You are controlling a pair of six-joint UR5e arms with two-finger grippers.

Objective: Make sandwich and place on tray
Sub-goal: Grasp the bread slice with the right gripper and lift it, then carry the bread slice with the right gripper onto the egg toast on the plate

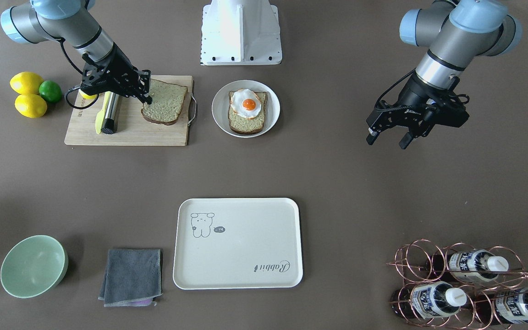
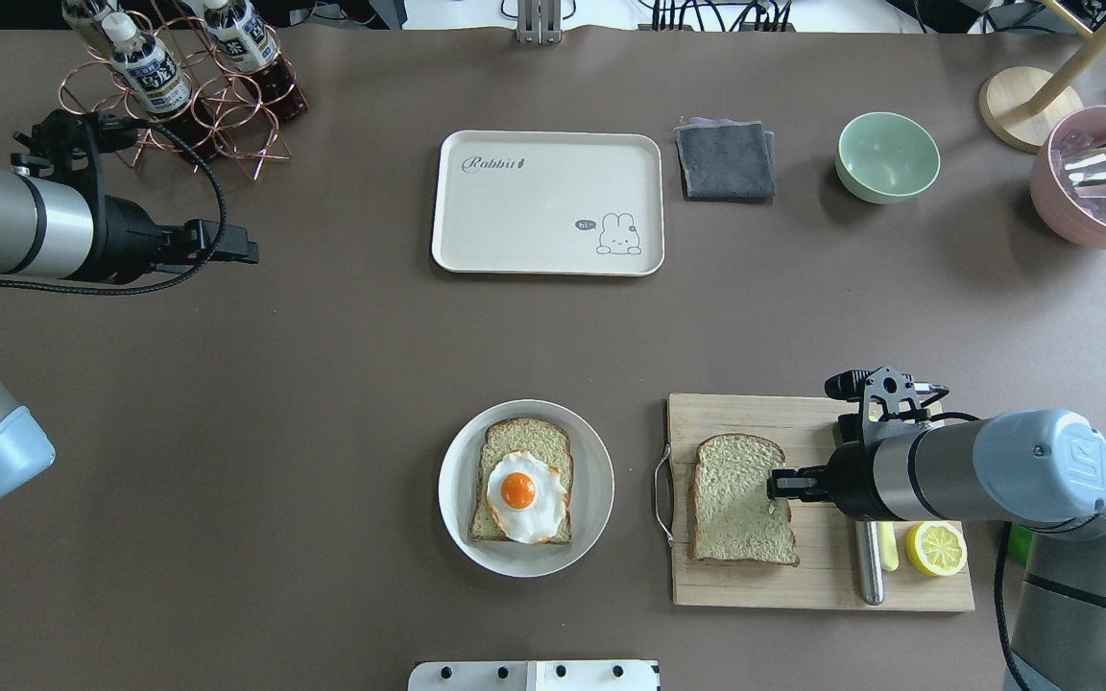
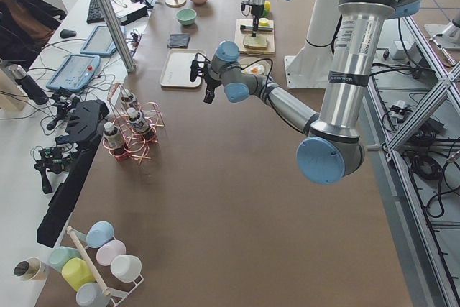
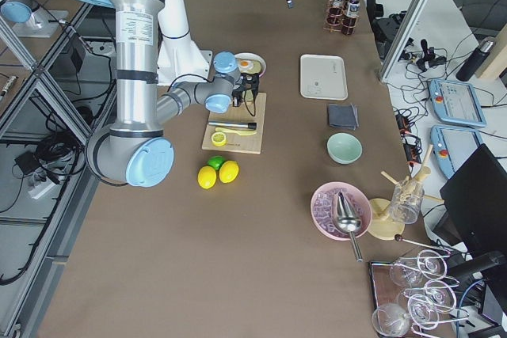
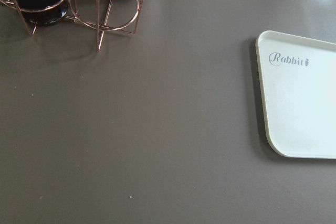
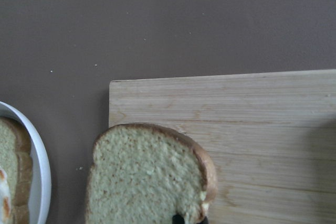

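Observation:
One bread slice (image 1: pixel 165 105) is held up above the wooden cutting board (image 1: pixel 145 133). My right gripper (image 1: pixel 146 98) is tilted down at its edge. In the right wrist view its fingertips (image 6: pixel 178 217) stand on either side of the crust of this slice (image 6: pixel 142 177), shut on it. A second slice with the fried egg (image 1: pixel 248 104) on top sits on the round white plate (image 1: pixel 220 112). The cream tray (image 1: pixel 238 275) is bare and also shows in the left wrist view (image 5: pixel 299 108). My left gripper (image 1: pixel 387 140) is open and empty above bare table.
A knife (image 1: pixel 109 112) and a lemon half (image 2: pixel 935 547) lie on the board. Lemons and a lime (image 1: pixel 48 90) sit beside it. A green bowl (image 1: pixel 34 266), grey cloth (image 1: pixel 131 275) and copper bottle rack (image 1: pixel 465 284) flank the tray.

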